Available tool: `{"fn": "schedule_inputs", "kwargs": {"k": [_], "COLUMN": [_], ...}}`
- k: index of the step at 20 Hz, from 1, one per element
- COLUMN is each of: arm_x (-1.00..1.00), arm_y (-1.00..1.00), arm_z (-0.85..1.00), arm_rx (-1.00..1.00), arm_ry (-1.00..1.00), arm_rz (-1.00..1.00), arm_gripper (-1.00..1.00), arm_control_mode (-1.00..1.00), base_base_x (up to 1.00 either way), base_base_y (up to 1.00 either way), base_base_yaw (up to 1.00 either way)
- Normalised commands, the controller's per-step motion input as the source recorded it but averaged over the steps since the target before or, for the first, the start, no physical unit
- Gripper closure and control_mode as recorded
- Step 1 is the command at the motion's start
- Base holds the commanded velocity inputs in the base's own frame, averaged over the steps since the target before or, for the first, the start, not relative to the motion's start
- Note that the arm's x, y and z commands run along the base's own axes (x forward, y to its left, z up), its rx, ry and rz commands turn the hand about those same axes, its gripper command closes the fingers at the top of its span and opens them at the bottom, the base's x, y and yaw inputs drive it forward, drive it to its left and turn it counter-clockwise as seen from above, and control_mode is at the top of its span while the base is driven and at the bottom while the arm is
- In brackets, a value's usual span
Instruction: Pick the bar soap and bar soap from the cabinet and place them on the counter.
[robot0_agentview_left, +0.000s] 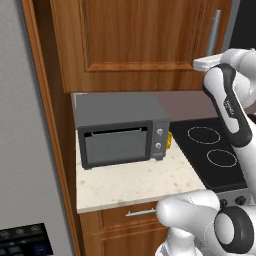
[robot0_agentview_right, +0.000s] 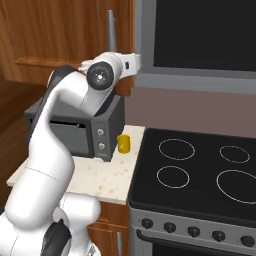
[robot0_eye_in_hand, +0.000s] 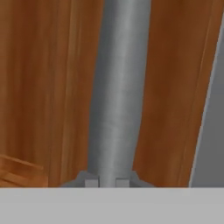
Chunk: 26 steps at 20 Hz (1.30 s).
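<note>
The cabinet (robot0_agentview_left: 135, 40) hangs on the wall above the microwave (robot0_agentview_left: 122, 131), its door shut, so no bar soap can be seen. Its long silver handle (robot0_eye_in_hand: 118, 92) is seen up close in the hand view, running upright across the wood, with the two fingertips of the gripper (robot0_eye_in_hand: 107, 181) rising on either side of its lower end; whether they press on the bar or merely stand beside it cannot be told. In the left base view the handle (robot0_agentview_left: 214, 31) is seen near the door's right edge, just above the white hand. In the right base view the hand is held against the handle (robot0_agentview_right: 111, 30), the arm's joint hiding the fingers. The counter (robot0_agentview_left: 135, 182) lies below, with the microwave standing at its far side against the wall. A small yellow object (robot0_agentview_right: 123, 144) is shown clearly in the right base view, standing on the counter (robot0_agentview_right: 100, 180) just right of the microwave (robot0_agentview_right: 85, 131); in the left base view it is glimpsed as a sliver behind the microwave's right corner. The black stovetop (robot0_agentview_right: 200, 170) adjoins the counter on the right.
</note>
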Motion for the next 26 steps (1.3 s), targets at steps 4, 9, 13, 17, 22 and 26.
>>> {"fn": "schedule_inputs", "kwargs": {"k": [4,9,13,17,22,26], "arm_x": [-0.44,-0.45,-0.47,-0.48,-0.47,-0.47], "arm_y": [0.0,0.0,0.0,0.0,0.0,0.0], "arm_z": [0.0,0.0,0.0,0.0,0.01,0.01], "arm_rx": [-0.02,-0.01,-0.01,-0.02,-0.03,-0.04], "arm_ry": [0.03,0.0,0.0,0.0,0.0,0.0], "arm_rz": [-0.04,-0.05,-0.06,-0.07,-0.07,-0.08], "arm_gripper": [1.0,1.0,1.0,1.0,1.0,1.0], "arm_control_mode": [-1.0,-1.0,-1.0,-1.0,-1.0,-1.0], "base_base_x": [0.0,0.0,0.0,0.0,0.0,0.0], "base_base_y": [0.0,0.0,0.0,0.0,0.0,0.0], "base_base_yaw": [0.0,0.0,0.0,0.0,0.0,0.0]}}
